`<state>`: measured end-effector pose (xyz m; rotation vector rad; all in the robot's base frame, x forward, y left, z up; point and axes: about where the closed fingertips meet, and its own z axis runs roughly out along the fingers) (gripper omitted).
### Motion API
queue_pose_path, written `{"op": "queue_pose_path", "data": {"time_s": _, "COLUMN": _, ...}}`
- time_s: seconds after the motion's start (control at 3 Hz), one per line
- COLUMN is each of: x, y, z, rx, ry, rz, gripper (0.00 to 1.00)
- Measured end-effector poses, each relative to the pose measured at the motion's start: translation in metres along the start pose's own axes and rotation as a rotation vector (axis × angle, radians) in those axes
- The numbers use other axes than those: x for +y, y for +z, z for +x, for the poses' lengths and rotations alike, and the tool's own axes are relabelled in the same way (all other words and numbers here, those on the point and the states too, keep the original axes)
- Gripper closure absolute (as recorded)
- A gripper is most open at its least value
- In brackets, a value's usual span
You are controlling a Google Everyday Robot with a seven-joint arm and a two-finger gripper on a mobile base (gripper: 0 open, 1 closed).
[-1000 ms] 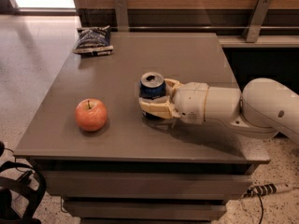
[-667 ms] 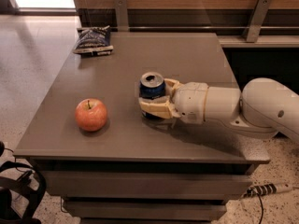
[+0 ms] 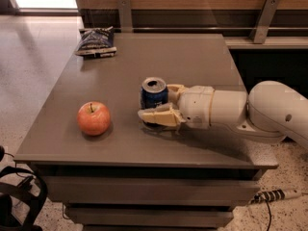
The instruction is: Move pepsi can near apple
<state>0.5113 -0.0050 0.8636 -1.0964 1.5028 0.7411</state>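
The pepsi can (image 3: pixel 154 94), dark blue with a silver top, stands upright near the middle of the grey table (image 3: pixel 192 61). My gripper (image 3: pixel 155 102) reaches in from the right and is open around the can, with one cream finger (image 3: pixel 160 116) in front of it and the other (image 3: pixel 175 88) behind it. The red-orange apple (image 3: pixel 94 118) sits on the table to the left of the can, about a can's width of bare table away, near the front edge.
A dark blue-and-white snack bag (image 3: pixel 96 41) lies at the table's back left corner. A wooden wall with metal brackets (image 3: pixel 125 12) runs behind the table. A black object (image 3: pixel 19 196) is on the floor at lower left, and a power strip (image 3: pixel 279 195) at lower right.
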Motion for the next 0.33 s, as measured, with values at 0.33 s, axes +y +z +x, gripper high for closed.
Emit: {"op": "queue_pose_path", "data": {"time_s": 0.33, "x": 0.0011, "y": 0.0014, "z": -0.0008, "rx": 0.000, "ry": -0.001, "rz": -0.003, "gripper": 0.00}}
